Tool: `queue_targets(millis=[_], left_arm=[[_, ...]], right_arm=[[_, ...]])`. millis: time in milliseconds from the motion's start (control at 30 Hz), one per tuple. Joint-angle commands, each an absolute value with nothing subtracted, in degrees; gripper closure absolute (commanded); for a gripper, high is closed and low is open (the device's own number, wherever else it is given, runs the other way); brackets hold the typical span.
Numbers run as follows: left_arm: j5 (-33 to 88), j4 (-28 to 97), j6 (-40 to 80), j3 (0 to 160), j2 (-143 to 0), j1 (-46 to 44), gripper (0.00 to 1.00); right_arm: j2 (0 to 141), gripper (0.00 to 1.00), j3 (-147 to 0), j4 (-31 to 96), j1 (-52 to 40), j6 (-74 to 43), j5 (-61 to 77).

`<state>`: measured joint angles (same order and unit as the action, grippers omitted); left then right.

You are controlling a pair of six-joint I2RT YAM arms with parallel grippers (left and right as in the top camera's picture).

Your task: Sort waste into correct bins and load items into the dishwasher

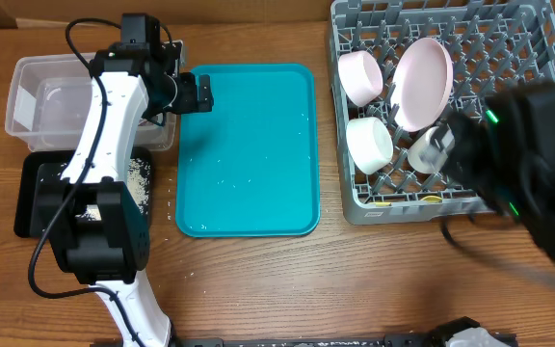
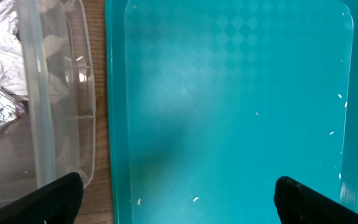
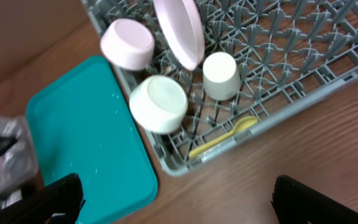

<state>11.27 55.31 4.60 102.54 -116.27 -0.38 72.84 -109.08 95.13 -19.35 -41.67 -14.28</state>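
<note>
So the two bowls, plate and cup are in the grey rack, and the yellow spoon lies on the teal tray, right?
No. The yellow spoon lies in the grey rack too, near its edge, as the right wrist view shows.

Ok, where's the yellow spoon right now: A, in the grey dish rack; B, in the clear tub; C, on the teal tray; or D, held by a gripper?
A: the yellow spoon lies inside the grey dish rack, along its near edge just below the small cup.
</note>
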Motion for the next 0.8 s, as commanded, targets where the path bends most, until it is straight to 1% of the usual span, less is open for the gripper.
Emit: queue_targets(millis=[0, 133, 233, 333, 467, 567, 700, 733, 767], left_arm=[[10.9, 55.4, 5.2, 103.6, -116.8, -0.6, 0.0], [11.0, 55.4, 5.2, 103.6, -116.8, -0.8, 0.0], [10.9, 55.4, 5.2, 103.6, -116.8, -0.8, 0.0], [10.9, 55.4, 5.2, 103.6, -116.8, -0.8, 0.0], [11.0, 55.4, 5.2, 103.6, -116.8, -0.8, 0.0], [11.0, 55.4, 5.2, 103.6, -116.8, -0.8, 0.0], [11.0, 55.4, 5.2, 103.6, -116.8, -0.8, 0.0], [10.9, 55.4, 5.2, 103.6, -116.8, -0.8, 0.0], [11.0, 55.4, 5.2, 103.6, -116.8, -0.8, 0.0]], right_arm=[[66.3, 0.0, -110.0, 96.6, -19.8, -38.7, -13.4], [61.5, 0.0, -109.9, 97.0, -19.8, -38.4, -13.4], [59.2, 0.0, -109.9, 97.0, -19.8, -34.2, -13.4], [57.8, 0.0, -109.9, 97.0, -19.8, -33.8, -13.9], [57.2, 0.0, -108.4, 94.7, -19.8, -23.7, -14.0], [54.9, 0.0, -104.0, 87.7, -17.8, -17.4, -13.6], [48.2, 0.0, -92.6, 74.3, -12.4, -10.7, -7.8], [45.5, 0.0, -87.8, 69.7, -10.4, -8.7, -5.0], [40.6, 0.0, -79.1, 62.1, -7.4, -6.2, -0.8]])
